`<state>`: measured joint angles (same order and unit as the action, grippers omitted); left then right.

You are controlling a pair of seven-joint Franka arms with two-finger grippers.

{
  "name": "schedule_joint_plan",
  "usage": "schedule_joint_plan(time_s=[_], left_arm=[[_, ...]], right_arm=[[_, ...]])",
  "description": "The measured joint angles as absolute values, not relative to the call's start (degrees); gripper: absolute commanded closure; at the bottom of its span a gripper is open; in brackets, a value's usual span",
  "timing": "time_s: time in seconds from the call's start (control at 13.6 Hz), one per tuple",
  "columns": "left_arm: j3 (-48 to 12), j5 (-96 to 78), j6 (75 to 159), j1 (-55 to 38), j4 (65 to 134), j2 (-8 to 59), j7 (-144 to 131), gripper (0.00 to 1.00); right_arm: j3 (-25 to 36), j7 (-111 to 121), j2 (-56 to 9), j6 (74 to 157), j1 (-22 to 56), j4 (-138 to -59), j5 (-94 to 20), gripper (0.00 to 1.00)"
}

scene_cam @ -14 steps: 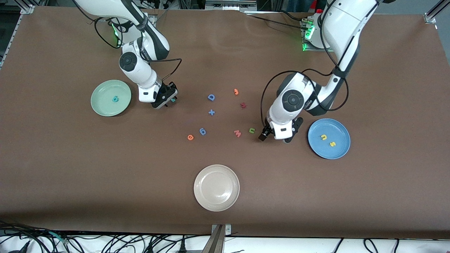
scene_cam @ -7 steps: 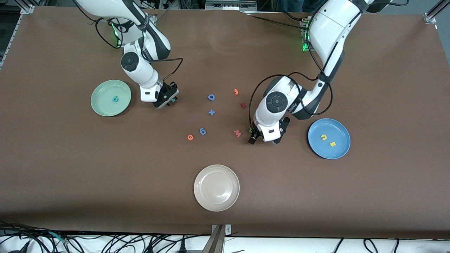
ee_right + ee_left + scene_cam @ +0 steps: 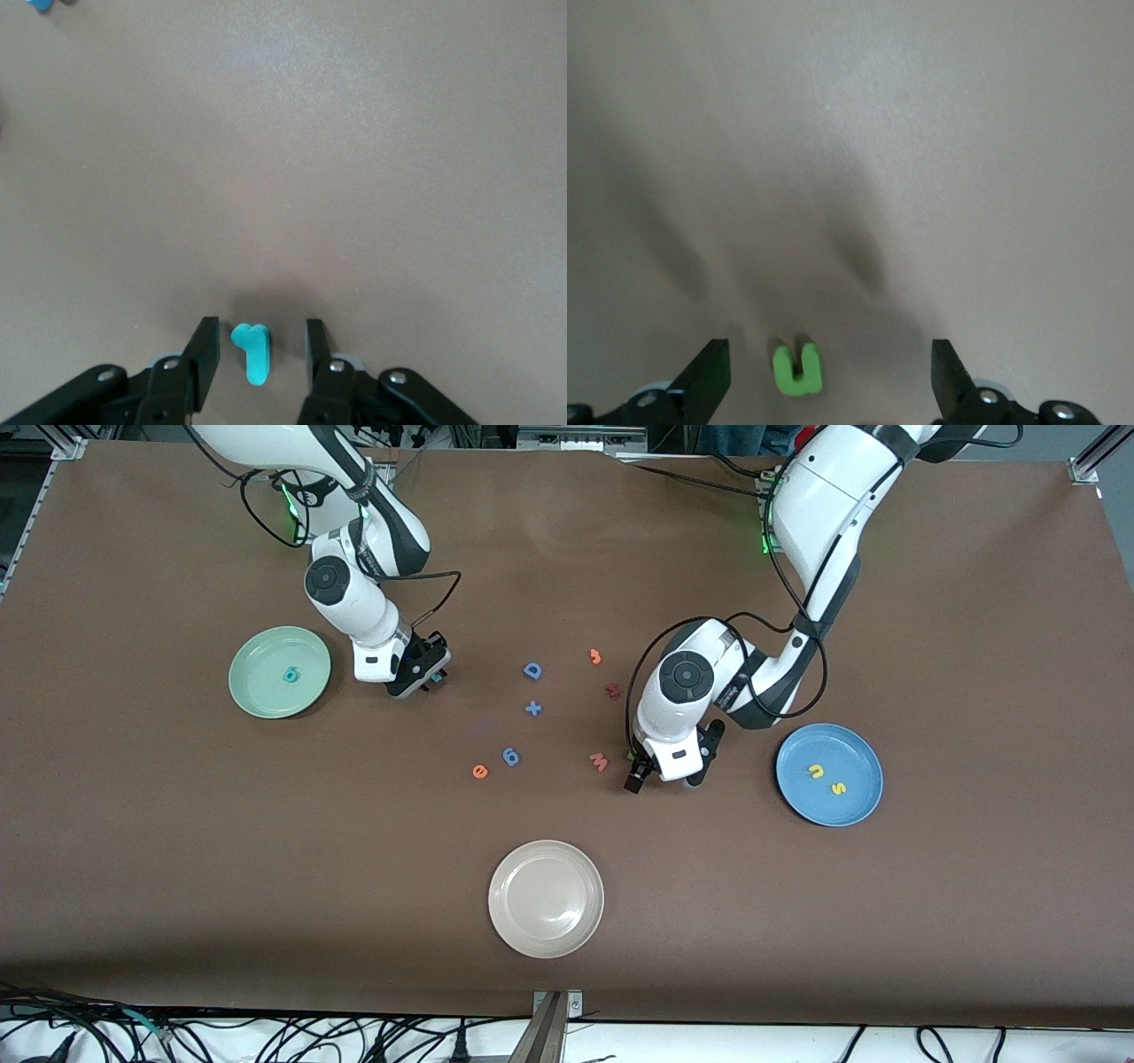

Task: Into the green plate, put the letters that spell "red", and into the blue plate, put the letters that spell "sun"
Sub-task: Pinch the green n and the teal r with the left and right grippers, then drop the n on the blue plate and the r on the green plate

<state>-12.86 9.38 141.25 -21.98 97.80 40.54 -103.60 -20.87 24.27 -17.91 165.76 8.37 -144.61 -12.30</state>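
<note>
1. The right gripper (image 3: 423,679) is low over the table, between the green plate (image 3: 257,664) and the blue capital D (image 3: 532,670). Its fingers (image 3: 205,352) stand a little apart on either side of the teal r (image 3: 251,351); neither visibly touches it, and the letter lies flat.
2. The left gripper (image 3: 666,766) is down at the table just beside the pink w (image 3: 599,761), at about three o'clock from it. Its fingers (image 3: 709,376) are spread wide with the green n (image 3: 797,368) lying between them, closer to one finger and touching neither.
3. The teal d (image 3: 290,676) lies in the green plate near its middle.
4. The yellow u (image 3: 815,771) and yellow s (image 3: 837,787) lie in the blue plate (image 3: 855,748), the s at about four o'clock from the u.
5. The orange e (image 3: 479,771) lies on the table, with the blue 6-shaped piece (image 3: 510,756) just beside it at two o'clock.
6. Around the middle: a blue plus sign (image 3: 532,708) at six o'clock from the capital D, an orange hooked piece (image 3: 595,656) and a dark red piece (image 3: 612,690) close to the left arm's wrist.
7. An off-white plate (image 3: 514,872) sits nearest the front camera, well apart from the letters.
</note>
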Motion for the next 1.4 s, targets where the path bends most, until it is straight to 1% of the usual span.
schedule_joint_plan(time_s=[0.07, 0.22, 0.29, 0.37, 0.44, 0.51, 0.59, 0.66, 0.73, 0.81, 0.96, 1.1, 1.18, 1.4], left_arm=[[-12.86, 10.15, 142.02, -22.37, 98.18, 40.64, -104.35, 0.00], [-12.86, 11.30, 142.74, -23.14, 98.91, 41.00, -105.68, 0.00], [-12.86, 11.30, 142.93, -23.35, 99.15, 41.20, -105.77, 0.00], [-12.86, 11.30, 142.97, -23.43, 99.30, 41.41, -105.78, 0.03], [-12.85, 11.31, 143.07, -23.43, 99.43, 41.65, -105.78, 0.09], [-12.82, 11.31, 143.53, -23.43, 99.81, 41.84, -105.78, 0.23], [-12.78, 11.31, 144.26, -23.43, 100.44, 41.89, -105.79, 0.46], [-12.76, 11.32, 144.56, -23.43, 100.92, 41.88, -105.79, 0.67], [-12.75, 11.32, 145.00, -23.42, 100.95, 41.78, -105.78, 0.80], [-12.71, 11.32, 145.24, -23.40, 100.88, 41.62, -105.78, 0.83], [-12.68, 11.62, 145.55, -23.38, 100.79, 41.45, -105.75, 0.84], [-12.74, 13.14, 145.44, -23.39, 100.84, 41.10, -105.75, 0.87], [-12.74, 13.68, 145.43, -23.39, 100.88, 41.11, -105.75, 0.90], [-12.60, 15.61, 145.16, -22.92, 100.87, 40.98, -105.13, 0.90]], right_arm=[[-20.78, 24.27, -17.89, 165.80, 8.37, -144.58, -12.30, 0.78], [-20.70, 24.27, -17.90, 165.80, 8.37, -144.57, -12.30, 0.93], [-20.70, 24.27, -17.92, 165.81, 8.38, -144.56, -12.30, 0.97], [-20.71, 24.27, -17.91, 165.80, 8.42, -144.55, -12.30, 0.98], [-20.72, 24.27, -17.91, 165.80, 8.47, -144.55, -12.30, 0.98], [-20.72, 24.27, -17.91, 165.80, 8.52, -144.55, -12.30, 0.98], [-20.72, 24.27, -17.91, 165.80, 8.54, -144.55, -12.30, 0.98], [-20.72, 24.27, -17.91, 165.80, 8.54, -144.55, -12.30, 0.98], [-20.72, 24.27, -17.91, 165.80, 8.54, -144.55, -12.30, 0.98], [-20.72, 24.27, -17.90, 165.77, 8.54, -144.53, -12.30, 0.98], [-20.73, 24.27, -17.78, 164.52, 8.54, -144.26, -12.30, 0.98], [-20.65, 24.27, -16.99, 160.95, 8.54, -143.73, -12.30, 0.98], [-20.30, 24.27, -16.13, 158.50, 8.54, -143.14, -12.30, 0.98], [-16.79, 24.26, -11.76, 145.90, 8.51, -138.94, -12.22, 0.97]])
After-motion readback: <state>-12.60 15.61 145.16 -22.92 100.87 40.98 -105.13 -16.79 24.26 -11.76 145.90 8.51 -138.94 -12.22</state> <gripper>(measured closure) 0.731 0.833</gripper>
